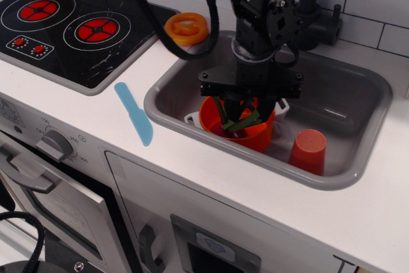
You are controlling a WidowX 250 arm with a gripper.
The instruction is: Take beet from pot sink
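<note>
One gripper [241,114] reaches down into the pot [238,131], its fingers closed together around the green stalks of the beet [234,121], which sits inside the pot. The pot stands in the sink [345,103]. A cup [307,151] stands just right of it. A blue spatula [134,113] lies left on the counter, and an orange ring [186,27] lies at the back by the stove [70,23]. Numbers are readable around the oven dial.

The gripper [248,112] hides part of the beet's [239,121] bulb and its own fingertips inside the pot [255,137].
</note>
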